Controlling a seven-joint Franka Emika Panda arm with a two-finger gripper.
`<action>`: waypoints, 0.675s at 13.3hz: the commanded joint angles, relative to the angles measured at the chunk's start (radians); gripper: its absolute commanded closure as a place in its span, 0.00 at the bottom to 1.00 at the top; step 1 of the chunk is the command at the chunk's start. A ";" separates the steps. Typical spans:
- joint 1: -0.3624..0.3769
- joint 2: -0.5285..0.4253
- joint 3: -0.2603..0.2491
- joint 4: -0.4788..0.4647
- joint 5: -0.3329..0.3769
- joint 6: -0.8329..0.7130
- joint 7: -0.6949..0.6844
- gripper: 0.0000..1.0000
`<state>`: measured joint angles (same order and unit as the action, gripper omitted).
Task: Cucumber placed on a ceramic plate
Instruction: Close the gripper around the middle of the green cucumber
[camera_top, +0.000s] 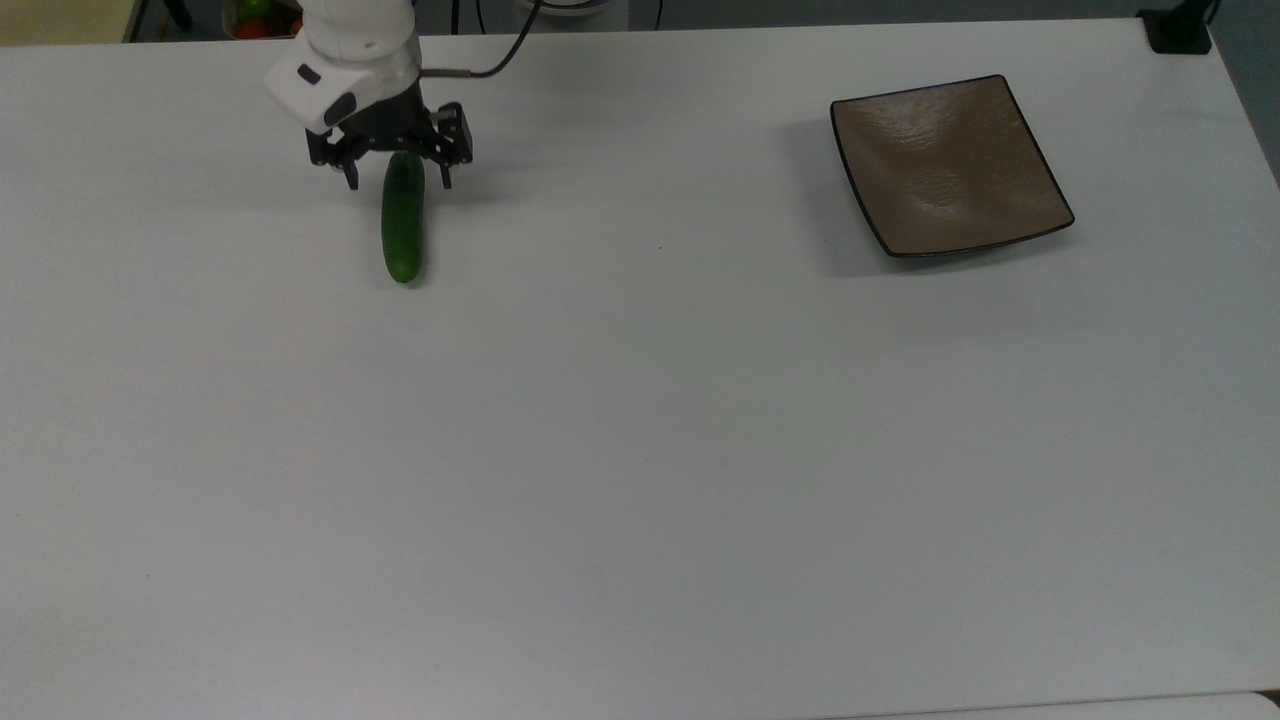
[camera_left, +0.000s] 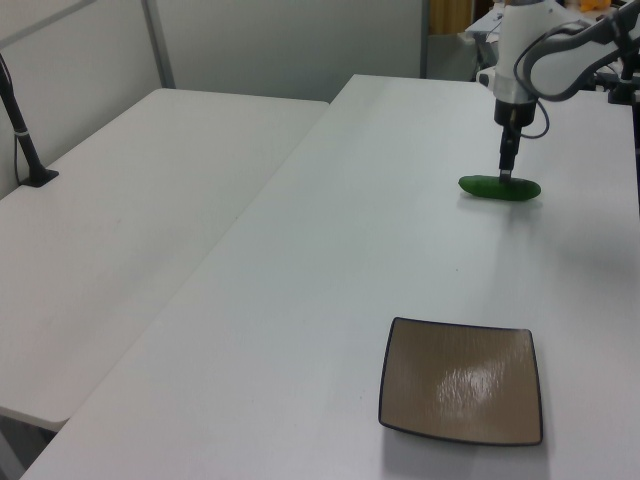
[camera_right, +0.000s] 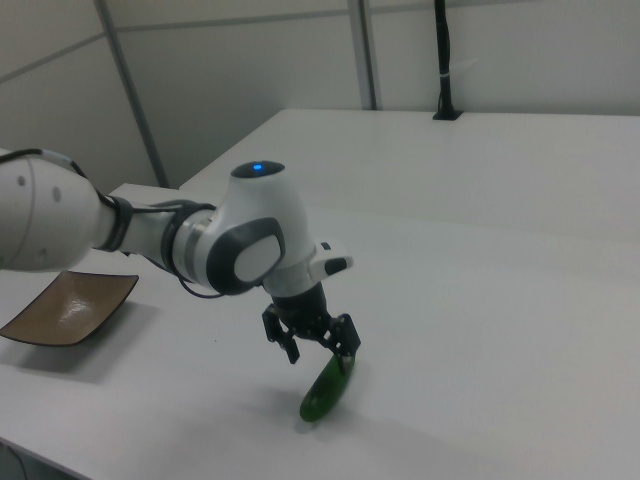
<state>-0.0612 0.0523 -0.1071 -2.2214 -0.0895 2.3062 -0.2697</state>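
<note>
I hold the gripper (camera_top: 396, 178) spread wide astride the far end of the small dark green cucumber (camera_top: 403, 225), ready to pinch it, with the square glossy brown ceramic plate (camera_top: 950, 170) well apart at three o'clock in the top view.

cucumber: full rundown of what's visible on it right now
The cucumber is small, smooth, glossy dark green, with rounded ends. It lies flat on the white table, lengthwise up-down in the top view, far off the ceramic plate at the top view's right. The open gripper straddles its upper end, one finger on each side; contact can't be confirmed. In the left view it lies crosswise under the fingers. No damage is visible.
</note>
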 joint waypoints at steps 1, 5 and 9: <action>0.001 0.069 -0.003 -0.007 -0.038 0.100 0.058 0.00; -0.011 0.101 -0.003 -0.007 -0.062 0.127 0.070 0.00; -0.011 0.113 -0.003 -0.007 -0.062 0.127 0.072 0.08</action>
<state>-0.0743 0.1603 -0.1073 -2.2230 -0.1294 2.4130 -0.2234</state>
